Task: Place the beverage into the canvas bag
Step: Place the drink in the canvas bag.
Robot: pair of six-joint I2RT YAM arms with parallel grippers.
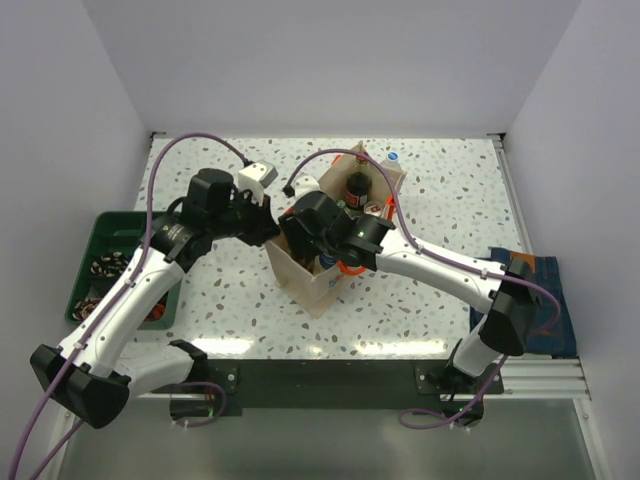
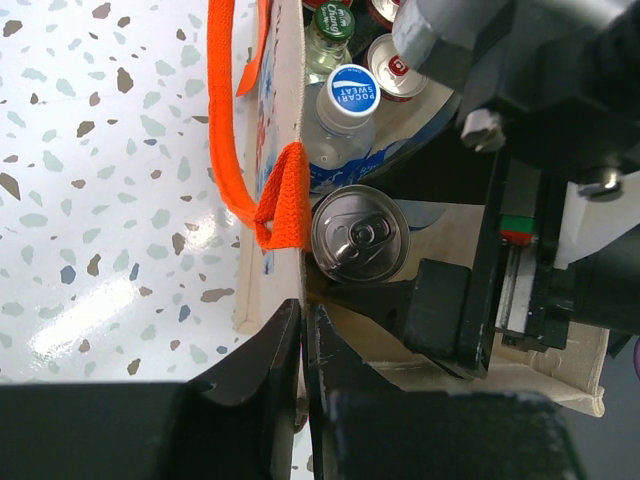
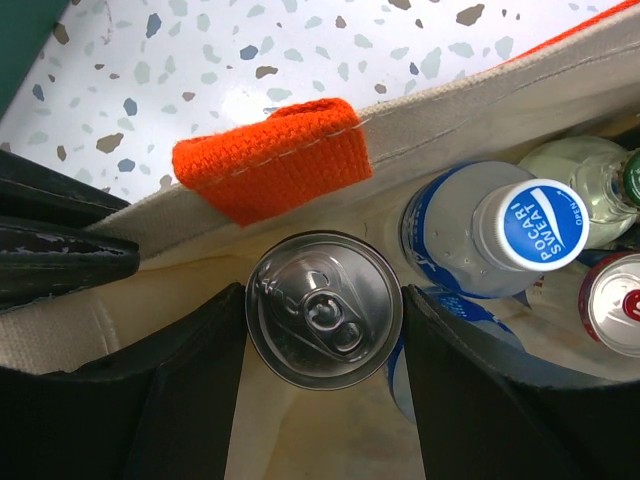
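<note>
The beige canvas bag (image 1: 310, 288) stands open mid-table, with an orange handle (image 2: 222, 120) and an orange side tab (image 3: 270, 160). My right gripper (image 3: 324, 310) reaches down into the bag and is shut on a silver-topped beverage can (image 3: 324, 308), one finger on each side. The can sits inside the bag against the wall by the tab, and also shows in the left wrist view (image 2: 360, 233). My left gripper (image 2: 303, 320) is shut on the bag's wall (image 2: 285, 120), pinching its rim. In the top view both grippers meet over the bag, left (image 1: 270, 228) and right (image 1: 325, 240).
Inside the bag are a Pocari Sweat bottle (image 3: 530, 222), a green-capped bottle (image 2: 330, 22) and a red-and-white can (image 3: 615, 305). A green tray (image 1: 110, 235) with small items sits at the left edge. A blue cloth (image 1: 540, 290) lies at the right edge.
</note>
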